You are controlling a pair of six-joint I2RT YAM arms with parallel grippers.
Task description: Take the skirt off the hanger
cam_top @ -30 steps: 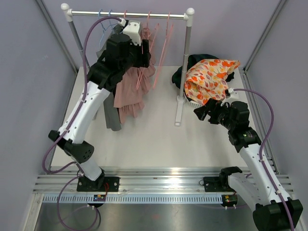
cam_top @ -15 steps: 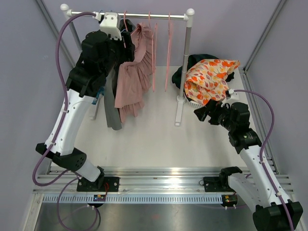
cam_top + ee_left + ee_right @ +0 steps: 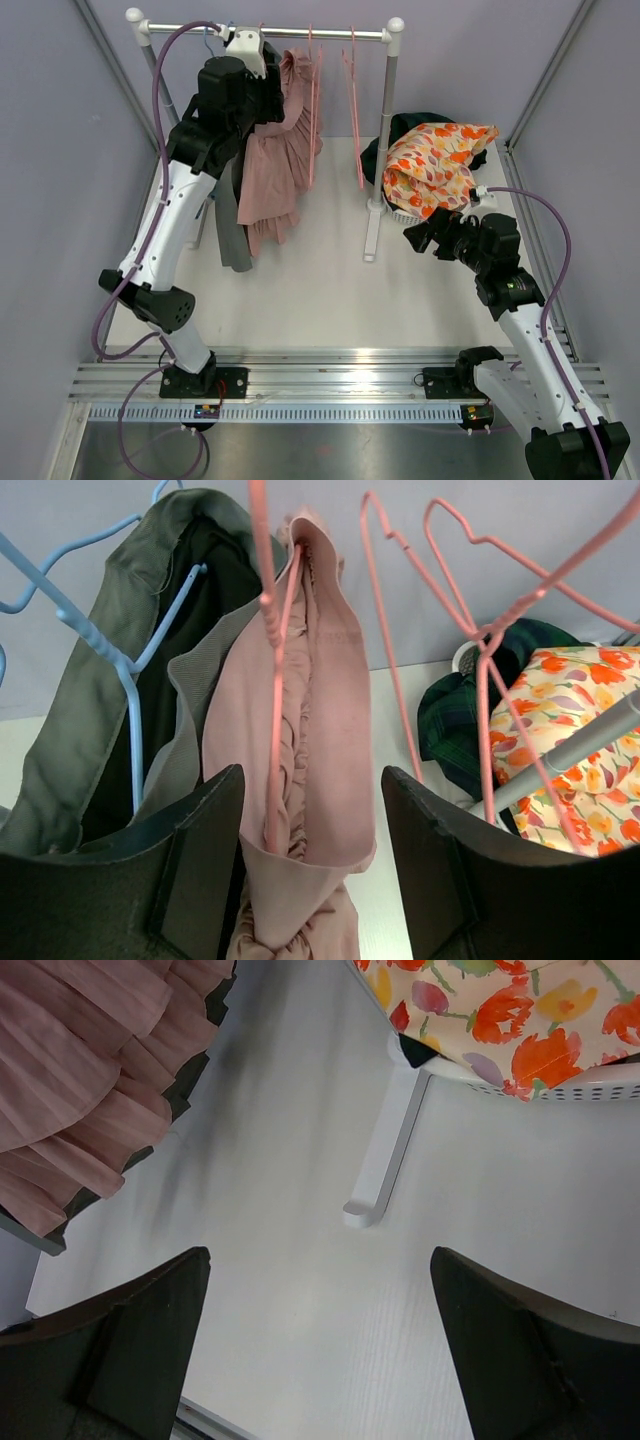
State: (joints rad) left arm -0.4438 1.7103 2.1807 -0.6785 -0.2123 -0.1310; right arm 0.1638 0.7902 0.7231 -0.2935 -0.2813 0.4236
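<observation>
A clothes rail (image 3: 300, 32) stands at the far side of the desk (image 3: 300, 290). The pink skirt (image 3: 320, 730) hangs from it left of the rail's middle, still on its pink hanger (image 3: 272, 680). The waistband is looped over the hanger's wire and the ruffled tiers drop below the rail toward the desk.

The left gripper (image 3: 310, 780) is raised to just under the rail, right at the skirt. Its jaws are spread wide, with the hanger wire and the gathered waistband between them. The jaws are not closed on the cloth. Whether the skirt brushes the inner face of either finger cannot be told.

On the rail's left end, just beside the skirt, an olive-grey garment (image 3: 90, 680) hangs on a blue hanger (image 3: 110, 650). Further right along the rail from the skirt, two empty pink hangers (image 3: 480, 630) hang side by side, tilted.

Beyond the rail's right post (image 3: 385, 140) sits a white basket (image 3: 560, 1080) heaped with a floral cloth (image 3: 435, 160) in orange and red. A dark plaid garment (image 3: 455, 720) lies behind the cloth.

The right gripper (image 3: 320, 1255) is held low over the desk, in front of the rail's right end and near the basket, well apart from the skirt. Its jaws are wide with nothing between them. The wrist view looks down on bare desk, the rail's white foot (image 3: 385, 1155) and the skirt's lower ruffles at the left edge.
</observation>
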